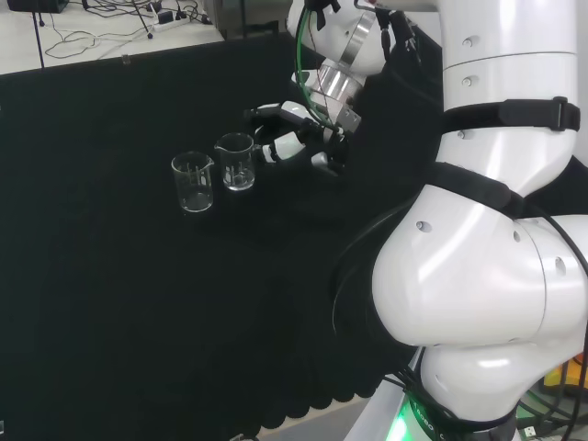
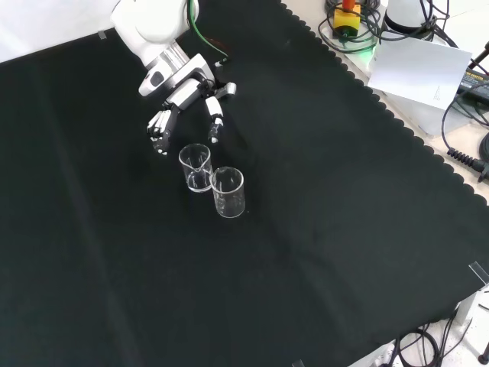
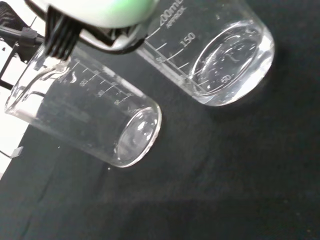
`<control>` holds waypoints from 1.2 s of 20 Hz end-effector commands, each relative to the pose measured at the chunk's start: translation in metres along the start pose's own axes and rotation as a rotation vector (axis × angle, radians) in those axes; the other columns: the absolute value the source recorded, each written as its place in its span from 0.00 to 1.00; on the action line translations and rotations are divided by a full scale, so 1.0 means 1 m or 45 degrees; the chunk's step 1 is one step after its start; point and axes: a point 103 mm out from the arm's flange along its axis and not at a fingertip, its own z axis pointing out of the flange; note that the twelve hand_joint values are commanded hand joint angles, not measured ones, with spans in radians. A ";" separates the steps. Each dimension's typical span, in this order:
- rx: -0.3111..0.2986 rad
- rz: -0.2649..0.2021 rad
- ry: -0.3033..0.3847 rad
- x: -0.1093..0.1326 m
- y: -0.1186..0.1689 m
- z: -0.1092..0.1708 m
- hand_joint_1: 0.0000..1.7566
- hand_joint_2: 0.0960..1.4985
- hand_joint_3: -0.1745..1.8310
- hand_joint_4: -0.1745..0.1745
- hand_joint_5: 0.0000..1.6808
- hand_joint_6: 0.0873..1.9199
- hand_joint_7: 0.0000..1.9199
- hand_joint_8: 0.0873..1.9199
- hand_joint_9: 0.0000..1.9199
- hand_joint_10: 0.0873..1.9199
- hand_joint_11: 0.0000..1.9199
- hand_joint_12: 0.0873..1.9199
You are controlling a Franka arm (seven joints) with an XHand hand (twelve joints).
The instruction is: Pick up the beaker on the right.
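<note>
Two clear glass beakers stand upright side by side on the black cloth, the one nearer the hand with a little clear liquid in the bottom, the other empty. In the head view the right beaker point(image 1: 236, 163) has the left beaker point(image 1: 193, 182) close beside it, almost touching. The black and white hand point(image 1: 296, 140) hovers just right of the right beaker, fingers spread and relaxed, holding nothing. In the front view the hand point(image 2: 183, 101) reaches down from the top, its fingertips point(image 2: 215, 136) a short gap from the nearer beaker point(image 2: 195, 167); the other beaker point(image 2: 228, 192) stands just beyond it. The wrist view shows both beakers point(image 3: 95, 120) point(image 3: 220, 55) close up.
The arm's big white links point(image 1: 487, 248) take up the right of the head view. The cloth's scalloped edge point(image 2: 397, 122) runs along the right in the front view, with cables and a sheet of paper point(image 2: 416, 69) on the bench past it.
</note>
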 end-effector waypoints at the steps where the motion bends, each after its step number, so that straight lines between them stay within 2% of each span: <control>1: 0.016 -0.032 0.005 0.003 0.003 0.010 0.52 0.31 0.40 0.34 0.28 0.00 0.13 0.31 0.23 0.29 0.01 0.71; 17: -0.024 -0.015 0.091 0.002 0.013 0.030 0.53 0.30 0.41 0.33 0.28 0.00 0.14 0.32 0.23 0.29 0.01 0.71; 24: -0.086 -0.028 0.121 0.005 0.018 0.031 0.53 0.30 0.41 0.33 0.28 0.00 0.14 0.32 0.22 0.29 0.01 0.71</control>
